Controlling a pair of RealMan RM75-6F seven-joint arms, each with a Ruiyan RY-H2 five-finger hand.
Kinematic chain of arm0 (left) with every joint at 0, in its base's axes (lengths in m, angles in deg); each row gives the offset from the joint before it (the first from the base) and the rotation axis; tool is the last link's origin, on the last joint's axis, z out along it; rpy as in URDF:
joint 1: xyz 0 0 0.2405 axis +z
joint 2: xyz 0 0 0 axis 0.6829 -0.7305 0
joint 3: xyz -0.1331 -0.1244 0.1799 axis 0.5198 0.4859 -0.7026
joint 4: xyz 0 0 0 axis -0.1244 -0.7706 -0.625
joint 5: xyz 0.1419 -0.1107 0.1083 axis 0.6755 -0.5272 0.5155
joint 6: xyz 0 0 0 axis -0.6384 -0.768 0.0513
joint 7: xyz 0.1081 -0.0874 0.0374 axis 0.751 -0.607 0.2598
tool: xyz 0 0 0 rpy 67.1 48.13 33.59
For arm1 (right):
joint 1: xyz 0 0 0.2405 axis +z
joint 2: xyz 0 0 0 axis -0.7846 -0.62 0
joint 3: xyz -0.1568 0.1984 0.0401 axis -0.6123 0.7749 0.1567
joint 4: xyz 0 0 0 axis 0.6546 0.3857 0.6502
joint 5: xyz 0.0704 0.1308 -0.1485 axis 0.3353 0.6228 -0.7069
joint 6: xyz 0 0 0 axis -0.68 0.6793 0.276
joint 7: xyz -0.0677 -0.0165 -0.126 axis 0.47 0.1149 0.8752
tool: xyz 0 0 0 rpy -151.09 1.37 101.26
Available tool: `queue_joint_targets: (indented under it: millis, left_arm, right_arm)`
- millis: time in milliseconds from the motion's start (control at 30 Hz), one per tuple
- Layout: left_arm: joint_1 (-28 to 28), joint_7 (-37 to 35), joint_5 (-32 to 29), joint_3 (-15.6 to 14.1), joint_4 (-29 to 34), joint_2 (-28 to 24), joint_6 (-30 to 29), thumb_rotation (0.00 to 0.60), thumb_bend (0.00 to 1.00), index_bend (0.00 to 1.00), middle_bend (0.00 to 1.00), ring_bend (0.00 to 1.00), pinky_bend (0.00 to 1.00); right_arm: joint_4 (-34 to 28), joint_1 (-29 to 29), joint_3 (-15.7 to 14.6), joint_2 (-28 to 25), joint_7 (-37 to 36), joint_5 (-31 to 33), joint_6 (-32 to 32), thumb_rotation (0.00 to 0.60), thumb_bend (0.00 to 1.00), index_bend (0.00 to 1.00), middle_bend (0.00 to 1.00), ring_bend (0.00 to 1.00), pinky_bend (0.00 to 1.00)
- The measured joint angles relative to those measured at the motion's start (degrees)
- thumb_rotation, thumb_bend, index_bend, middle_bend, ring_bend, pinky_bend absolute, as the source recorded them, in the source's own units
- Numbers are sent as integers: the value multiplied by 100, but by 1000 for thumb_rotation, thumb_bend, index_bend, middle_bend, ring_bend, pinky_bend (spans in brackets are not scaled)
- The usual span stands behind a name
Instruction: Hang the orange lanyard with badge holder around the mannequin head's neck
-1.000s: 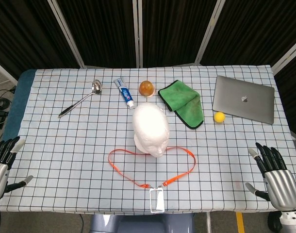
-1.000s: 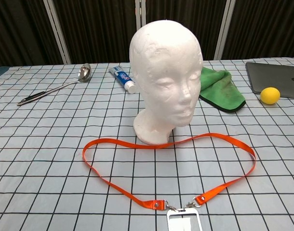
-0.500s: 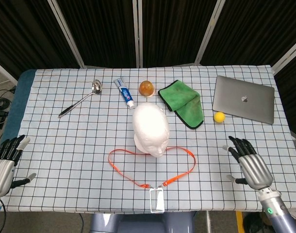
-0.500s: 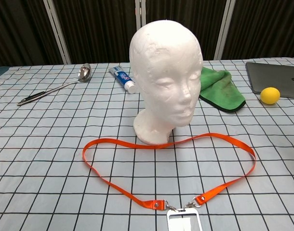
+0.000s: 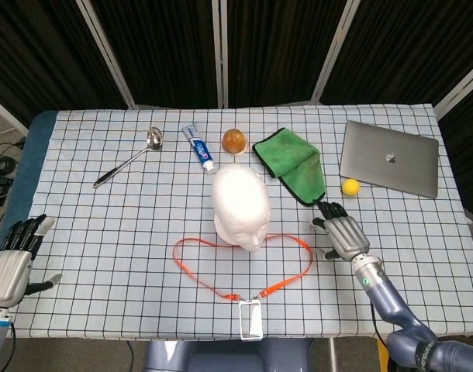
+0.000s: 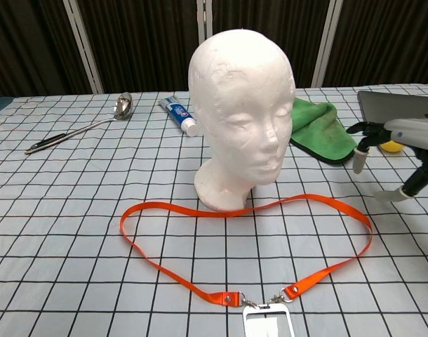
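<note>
The right hand's fingers [image 6: 359, 159] are spread and hold nothing, hanging above the cloth just right of the orange lanyard [image 5: 221, 291]. In the chest view the right hand [image 6: 403, 151] is cut off by the right frame edge and partly covers the yellow ball [image 5: 350, 186]. The left hand [image 5: 10, 260] sits at the near left corner of the table [image 5: 105, 256], fingers apart and empty; only the head view shows it, and its wrist runs out of frame.

The lanyard lies flat in a loop on the table, its far side touching the near foot of the mannequin head [image 5: 241, 203], not around the neck. The badge holder [image 5: 251, 318] lies at the near table edge; the chest view cuts it off at the bottom.

Far of the head lie a spoon [image 5: 128, 160], a toothpaste tube [image 5: 199, 149], an amber ball [image 5: 234, 141] hidden behind the head in the chest view, and a green cloth [image 5: 292, 164]. A laptop [image 5: 390, 158] sits far right. Open checkered cloth lies left of the loop and between the loop and the right hand.
</note>
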Motion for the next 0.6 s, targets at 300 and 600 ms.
queue_joint_targets:
  millis: [300,600]
  left_arm:
    - [-40,-76,-113,41,-50,-4,74,600,0,0,0,0,0]
    - [-32,-127,-97,23,-47,-25,50,600,0,0,0,0,0]
  right_arm:
    - [301,366,52,678,669,608,87,600,243,459,0,0,0]
    - [564,593,-7,1059,1288,981,-43,600,244,461,0,0,0]
